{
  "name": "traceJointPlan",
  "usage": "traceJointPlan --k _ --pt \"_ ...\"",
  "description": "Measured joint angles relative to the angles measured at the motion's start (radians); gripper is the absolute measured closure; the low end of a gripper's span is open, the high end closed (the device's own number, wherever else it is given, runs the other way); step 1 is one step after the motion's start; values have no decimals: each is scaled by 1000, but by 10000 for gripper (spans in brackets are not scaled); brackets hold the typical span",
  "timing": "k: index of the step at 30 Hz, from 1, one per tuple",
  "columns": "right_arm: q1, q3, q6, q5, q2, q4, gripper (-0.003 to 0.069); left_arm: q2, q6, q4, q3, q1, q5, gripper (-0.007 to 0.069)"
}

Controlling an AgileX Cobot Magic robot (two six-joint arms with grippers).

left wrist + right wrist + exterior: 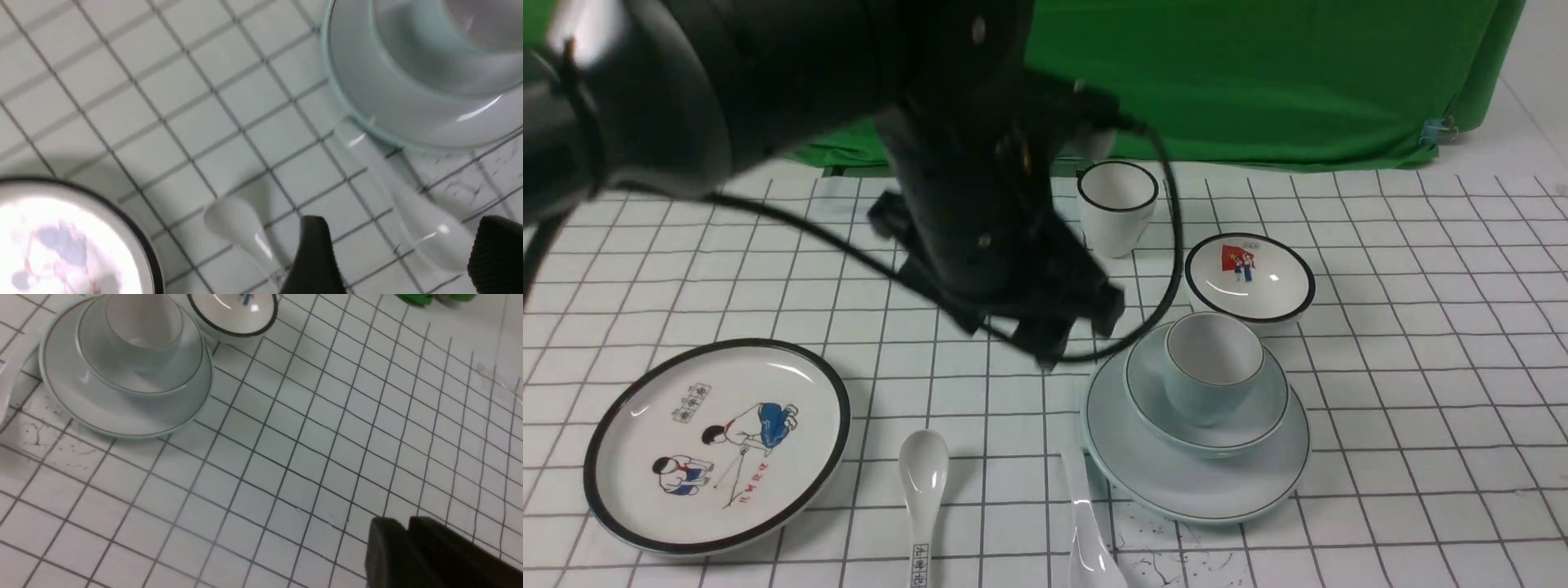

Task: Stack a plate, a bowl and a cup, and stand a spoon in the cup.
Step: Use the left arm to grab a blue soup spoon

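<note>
The pale blue-green plate (1176,482) lies right of centre with the matching bowl (1150,392) on it and the cup (1213,359) upright in the bowl. The plain white spoon (1086,523) lies flat on the table, its handle end against the plate's left edge. My left gripper (1074,335) hangs open just left of the stack. In the left wrist view its fingers (314,253) stand wide apart above the spoon (412,212), holding nothing. My right gripper (404,539) is shut and empty over bare table, right of the plate (122,416).
A black-rimmed cartoon plate (719,445) lies at the front left, with a lettered white spoon (921,490) beside it. A black-rimmed white cup (1116,204) and a small bowl with a red picture (1250,278) stand behind the stack. Green cloth (1258,82) hangs at the back.
</note>
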Motion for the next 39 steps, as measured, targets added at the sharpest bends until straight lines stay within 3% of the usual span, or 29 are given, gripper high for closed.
traceJointPlan --k 7,20,35,39 --pt "89 1 -21 1 -60 -20 546 43 -169 -32 199 -51 -233 192" --pt "140 18 -23 2 -179 -76 535 213 -269 -90 208 -63 -368 192" --pt "140 67 -13 4 -201 -112 535 272 -333 -23 207 -63 -361 195" --pt "140 68 -5 4 -213 -121 535 274 -334 -11 205 -63 -346 248"
